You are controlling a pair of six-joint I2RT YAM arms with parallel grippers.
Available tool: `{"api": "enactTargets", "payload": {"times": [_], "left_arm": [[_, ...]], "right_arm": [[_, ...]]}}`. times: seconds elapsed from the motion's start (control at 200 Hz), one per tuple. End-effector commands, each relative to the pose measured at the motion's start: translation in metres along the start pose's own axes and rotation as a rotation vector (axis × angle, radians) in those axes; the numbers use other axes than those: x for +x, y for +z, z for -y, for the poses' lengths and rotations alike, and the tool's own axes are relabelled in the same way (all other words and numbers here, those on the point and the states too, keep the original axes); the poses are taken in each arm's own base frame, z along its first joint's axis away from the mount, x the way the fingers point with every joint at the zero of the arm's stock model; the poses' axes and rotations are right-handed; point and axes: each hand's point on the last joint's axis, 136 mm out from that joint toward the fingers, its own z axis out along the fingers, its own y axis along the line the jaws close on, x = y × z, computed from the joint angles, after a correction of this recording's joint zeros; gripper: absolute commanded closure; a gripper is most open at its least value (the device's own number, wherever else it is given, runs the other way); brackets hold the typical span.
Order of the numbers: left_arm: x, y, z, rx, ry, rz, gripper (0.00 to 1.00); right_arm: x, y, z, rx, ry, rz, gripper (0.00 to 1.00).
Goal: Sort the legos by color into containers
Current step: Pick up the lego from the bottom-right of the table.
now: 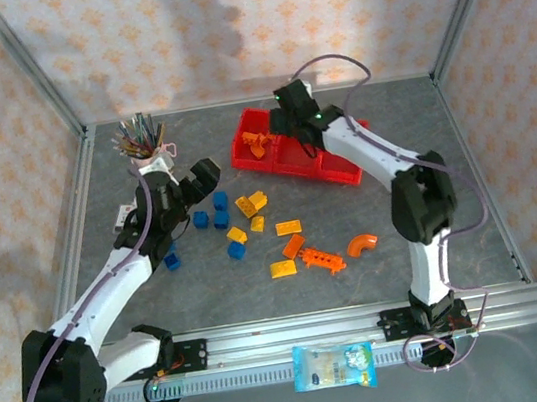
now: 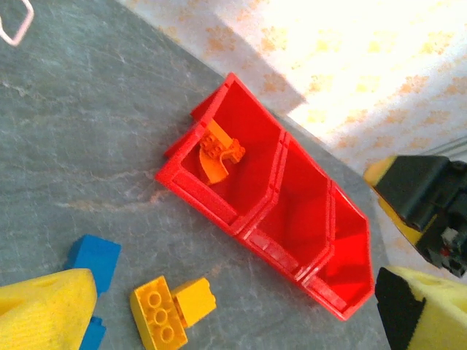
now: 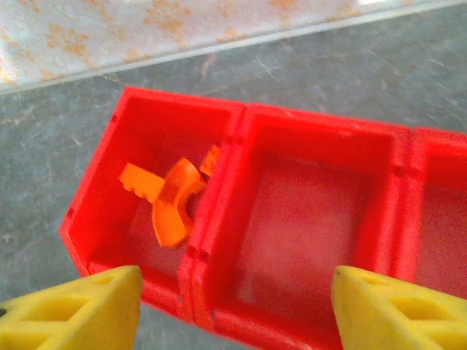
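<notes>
The containers [image 1: 295, 160] are three joined red bins at the back middle of the table. Orange legos [image 1: 256, 143] lie in the leftmost bin [image 3: 95, 211], where an orange arch [image 3: 169, 200] leans on the divider; the middle bin [image 3: 306, 219] holds nothing. My right gripper [image 3: 237, 310] hovers open over the bins' near wall, nothing between its yellow fingers [image 3: 80, 310]. Blue legos [image 1: 219, 200], yellow legos [image 1: 249, 204] and orange legos [image 1: 323, 259] lie scattered mid-table. My left gripper [image 1: 202, 179] hangs open above the blue and yellow bricks, with two yellow bricks [image 2: 164, 313] and a blue one [image 2: 93, 259] below it.
A pink cup of coloured pencils [image 1: 144, 144] stands at the back left, close behind my left arm. A snack packet [image 1: 334, 366] lies on the front rail. Metal frame posts and papered walls close in the table.
</notes>
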Motion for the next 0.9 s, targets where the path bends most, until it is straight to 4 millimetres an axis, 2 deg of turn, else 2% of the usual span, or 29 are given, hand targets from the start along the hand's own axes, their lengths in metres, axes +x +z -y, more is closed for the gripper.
{"api": "enactTargets", "payload": {"times": [0.0,0.285,0.521,0.691,0.896], "left_arm": [[0.019,-0.007,0.002,0.017,-0.006,-0.040,0.01],[0.064,-0.012,0.022,0.086,0.010,-0.119,0.01],[0.088,-0.009,0.024,0.103,0.018,-0.160,0.01],[0.099,-0.005,0.023,0.107,0.011,-0.187,0.01],[0.103,-0.001,0.025,0.107,0.015,-0.200,0.01]], "right_arm": [[0.029,-0.024,0.033,0.088,0.043,-0.046,0.30],[0.128,-0.066,0.098,0.214,0.180,-0.219,0.23],[0.194,-0.096,0.138,0.339,0.271,-0.300,0.14],[0.235,-0.102,0.147,0.360,0.356,-0.355,0.10],[0.268,-0.100,0.147,0.368,0.441,-0.382,0.07]]}}
